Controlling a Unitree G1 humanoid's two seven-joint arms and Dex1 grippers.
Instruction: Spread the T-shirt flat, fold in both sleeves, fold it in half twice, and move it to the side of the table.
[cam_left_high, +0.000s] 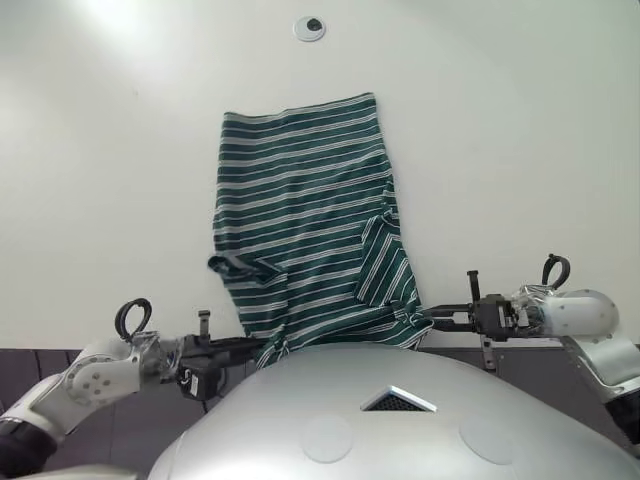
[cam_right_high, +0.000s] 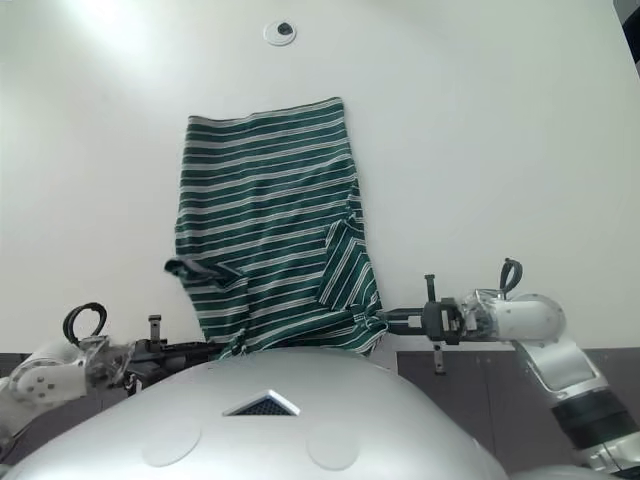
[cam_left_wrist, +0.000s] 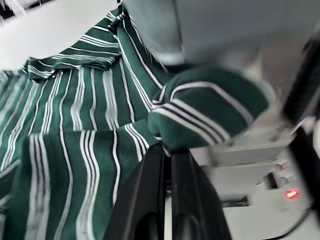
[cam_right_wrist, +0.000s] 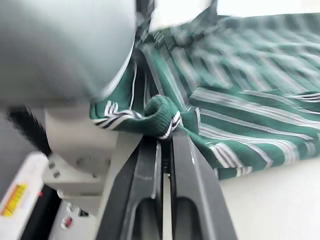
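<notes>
Jaws on both sides are squeezed shut on cloth. The left gripper (cam_left_high: 262, 345) has a bunched fold of the green-and-white striped T-shirt (cam_left_high: 300, 220) pinched between its black fingers (cam_left_wrist: 150, 200), and the right gripper (cam_left_high: 425, 316) has another rolled-up bit of the same shirt clamped at its tips. The shirt lies lengthwise on the white table (cam_left_high: 500, 150), roughly in the middle, with its straight edge at the far end and its near end at the table's front edge, where the two grippers hold its two corners. One sleeve flap is folded over onto the body on the right side, and the left side has a small crumpled lump. Beyond the shirt's far edge sits a small round white disc with a dark centre (cam_left_high: 310, 28).
</notes>
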